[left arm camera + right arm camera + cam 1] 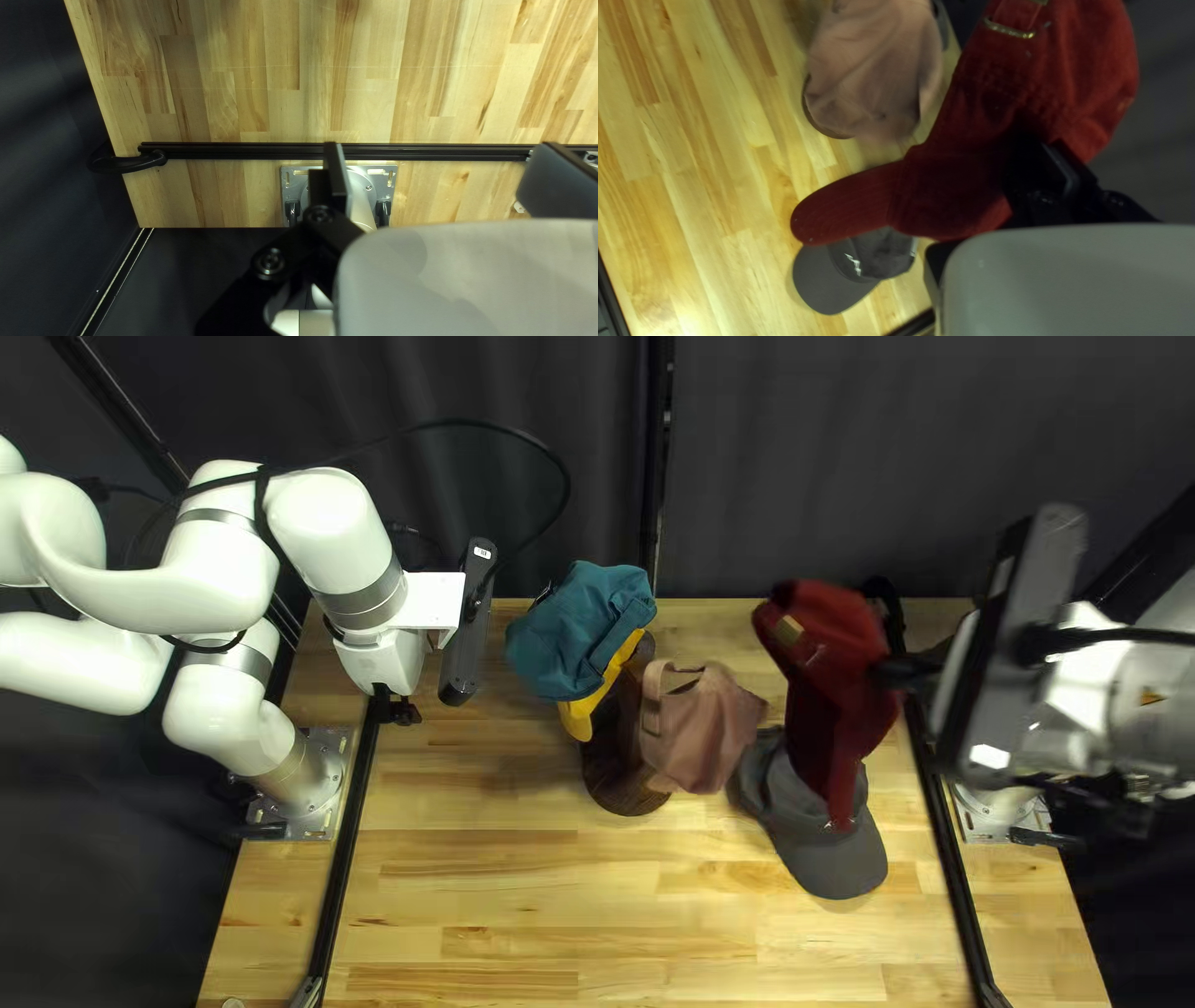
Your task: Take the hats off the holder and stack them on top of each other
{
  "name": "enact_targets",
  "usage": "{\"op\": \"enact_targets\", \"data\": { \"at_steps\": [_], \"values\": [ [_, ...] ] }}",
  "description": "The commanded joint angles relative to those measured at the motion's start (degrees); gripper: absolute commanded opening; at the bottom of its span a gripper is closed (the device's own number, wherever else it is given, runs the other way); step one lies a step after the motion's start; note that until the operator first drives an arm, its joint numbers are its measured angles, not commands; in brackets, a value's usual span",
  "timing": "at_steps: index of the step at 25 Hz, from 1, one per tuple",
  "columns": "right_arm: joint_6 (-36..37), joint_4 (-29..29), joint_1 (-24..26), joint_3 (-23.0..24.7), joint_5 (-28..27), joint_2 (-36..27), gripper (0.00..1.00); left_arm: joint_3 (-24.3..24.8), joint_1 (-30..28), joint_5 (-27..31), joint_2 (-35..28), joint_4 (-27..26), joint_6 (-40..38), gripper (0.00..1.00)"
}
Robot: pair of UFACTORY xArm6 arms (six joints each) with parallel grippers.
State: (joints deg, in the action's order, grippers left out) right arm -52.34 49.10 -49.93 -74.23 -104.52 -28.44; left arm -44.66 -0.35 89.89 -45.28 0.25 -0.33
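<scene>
pale butcher-block wooden table [523, 905] with streaky planks, dark curtain [840, 448] hanging behind its far edge, black metal rail [341, 859] down each side, black upright pole [656, 457] mid-back

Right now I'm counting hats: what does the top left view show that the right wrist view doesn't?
Only the top left view: the teal hat with the yellow brim. Only the right wrist view: no extra hat. Both: the red cap in the right gripper, the pink cap, the grey cap on the table.
</scene>
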Motion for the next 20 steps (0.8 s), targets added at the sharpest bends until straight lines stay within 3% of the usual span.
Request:
{"op": "enact_targets", "data": {
  "at_steps": [1,10,20],
  "values": [
    [-5.59,-0.61,-4.20,3.11,-4.13,-1.73,0.00,0.00,0.00,0.00,0.00,0.00,0.00,1.00],
    [-14.99,-11.33,-2.31,11.18,-4.29,-4.60,0.00,0.00,0.00,0.00,0.00,0.00,0.00,1.00],
    [-21.10,-22.28,-0.38,10.45,-11.33,-4.37,0.00,0.00,0.00,0.00,0.00,0.00,0.00,1.00]
  ]
}}
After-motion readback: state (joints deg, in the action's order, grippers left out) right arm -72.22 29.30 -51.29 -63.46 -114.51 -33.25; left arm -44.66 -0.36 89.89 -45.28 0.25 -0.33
